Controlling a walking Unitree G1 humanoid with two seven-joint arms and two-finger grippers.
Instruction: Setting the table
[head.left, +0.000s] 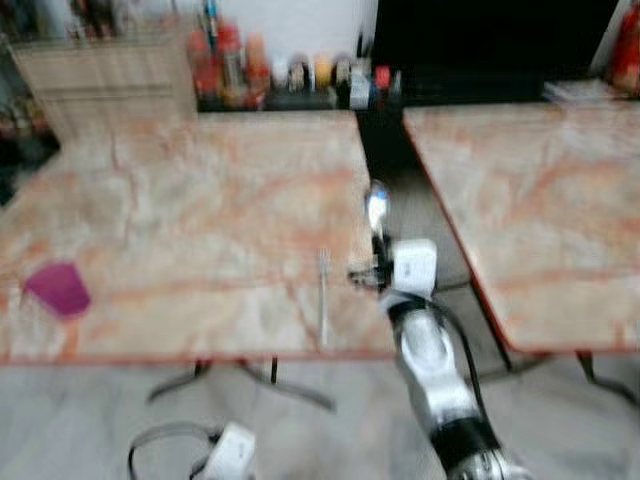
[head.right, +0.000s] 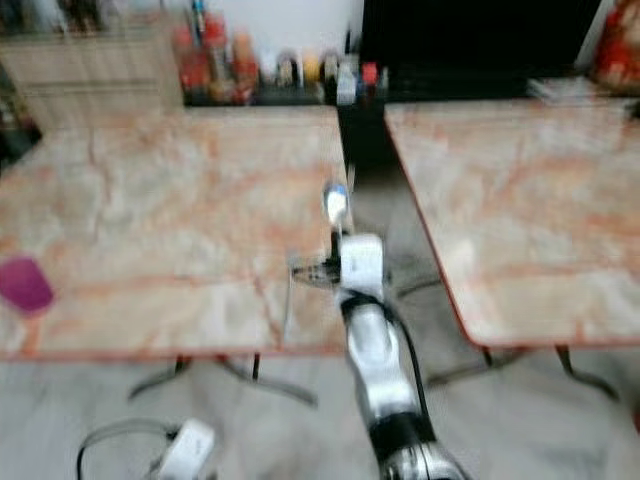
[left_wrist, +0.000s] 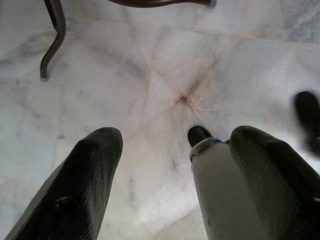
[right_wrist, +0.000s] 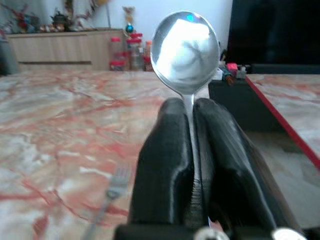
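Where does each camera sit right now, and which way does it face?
Left eye view: on the head, looking forward and down at the marble table, fork, purple cup; the right arm reaches in with the right tool.
Right eye view: the other head eye, same scene; both share fork, cup, spoon.
Left wrist view: looks down along the open left tool at the floor.
Right wrist view: looks along the right tool's fingers, shut on the spoon, across the table toward the far shelf.
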